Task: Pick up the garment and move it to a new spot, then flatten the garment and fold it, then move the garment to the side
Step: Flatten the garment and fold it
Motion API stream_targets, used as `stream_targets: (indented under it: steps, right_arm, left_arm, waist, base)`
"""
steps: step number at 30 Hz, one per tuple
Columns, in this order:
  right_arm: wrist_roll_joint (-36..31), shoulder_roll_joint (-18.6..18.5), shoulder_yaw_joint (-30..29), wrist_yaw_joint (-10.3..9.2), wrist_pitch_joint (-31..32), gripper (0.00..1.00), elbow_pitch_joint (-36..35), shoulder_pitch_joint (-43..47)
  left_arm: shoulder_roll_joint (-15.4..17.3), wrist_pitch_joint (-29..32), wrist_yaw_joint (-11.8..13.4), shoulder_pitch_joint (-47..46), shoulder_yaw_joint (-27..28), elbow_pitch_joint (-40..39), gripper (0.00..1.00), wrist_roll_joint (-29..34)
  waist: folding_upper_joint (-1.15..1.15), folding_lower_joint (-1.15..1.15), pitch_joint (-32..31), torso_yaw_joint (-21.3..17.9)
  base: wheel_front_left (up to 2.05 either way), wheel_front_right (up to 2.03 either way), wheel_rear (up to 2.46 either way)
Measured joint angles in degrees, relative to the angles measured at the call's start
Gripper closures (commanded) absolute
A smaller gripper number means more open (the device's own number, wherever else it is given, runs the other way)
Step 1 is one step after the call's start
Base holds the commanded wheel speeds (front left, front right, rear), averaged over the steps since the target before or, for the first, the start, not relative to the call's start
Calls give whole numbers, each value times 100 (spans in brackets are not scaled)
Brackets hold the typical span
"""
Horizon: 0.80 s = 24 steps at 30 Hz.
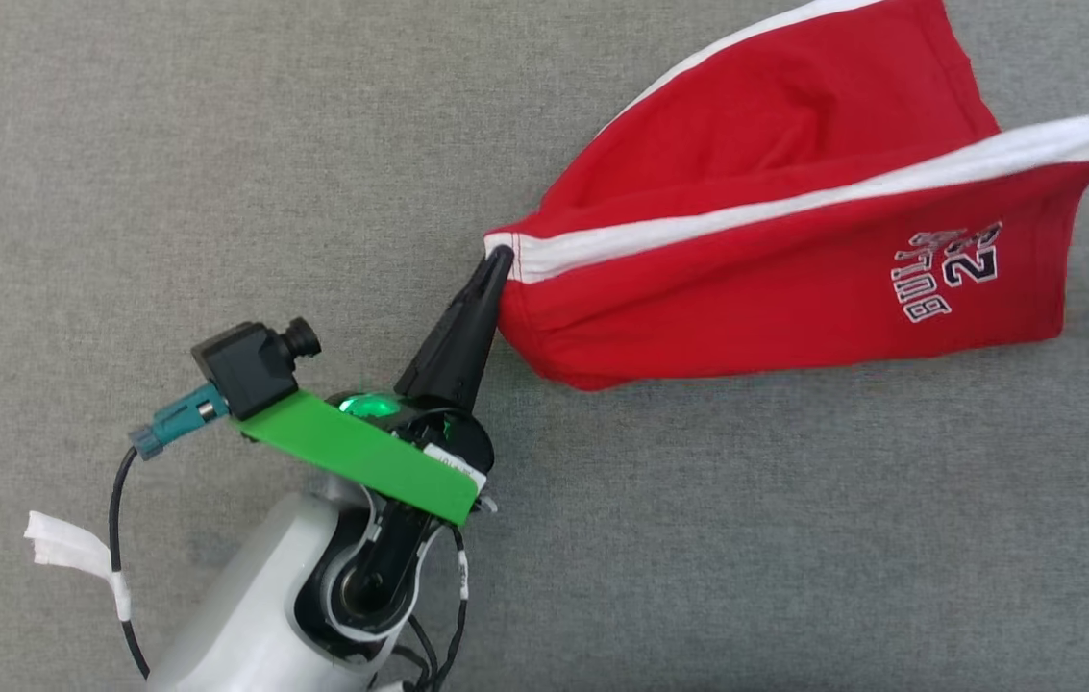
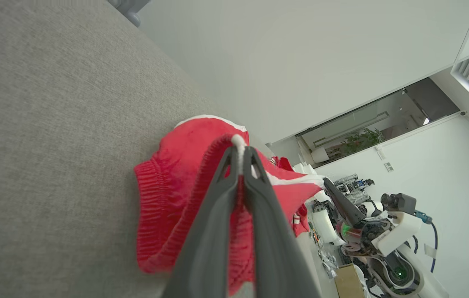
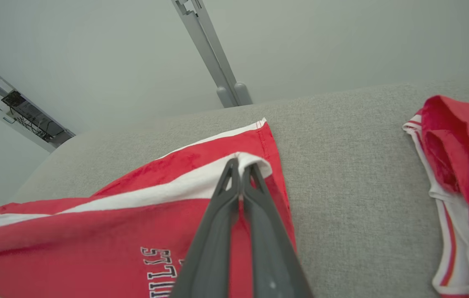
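Left jaws and right jaws pinch seemingly taut red shorts (image 1: 746,288).

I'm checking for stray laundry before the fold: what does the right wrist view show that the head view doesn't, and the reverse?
Right wrist view: a second garment, red and white, lying apart from the shorts on the grey surface, and a grey post beyond its far edge.
Head view: the left arm's green bracket and wrist camera, plus a printed number beside the lettering.
Both: the red shorts with their white stripe and lettering, the grey surface, and the right gripper shut on the stripe's end.
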Motion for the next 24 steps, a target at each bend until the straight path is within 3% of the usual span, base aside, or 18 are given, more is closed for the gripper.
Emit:
stream_targets:
  steps: [11,22,23,24]
  right_arm:
    - [181,-365,756,0,366,100,811,-1746]
    - [162,-293,1722,0,646,100,1737,-3043]
    - [162,-281,1796,0,625,97,1805,-3127]
    - [164,-266,1871,0,595,86,1881,-3203]
  left_arm:
    - [-405,32,-27,-790,102,781,100,-119]
    - [-611,-51,-70,-1471,2,1406,100,125]
    - [-623,-44,-79,-1524,-42,1447,100,157]
    - [-639,-45,-99,-1574,-63,1490,100,188]
  waist:
    - [0,0,456,322]
    - [0,0,874,607]
    - [0,0,906,629]
    - [0,0,936,649]
  base:
    - [0,0,0]
    - [0,0,0]
    - [0,0,0]
    - [0,0,0]
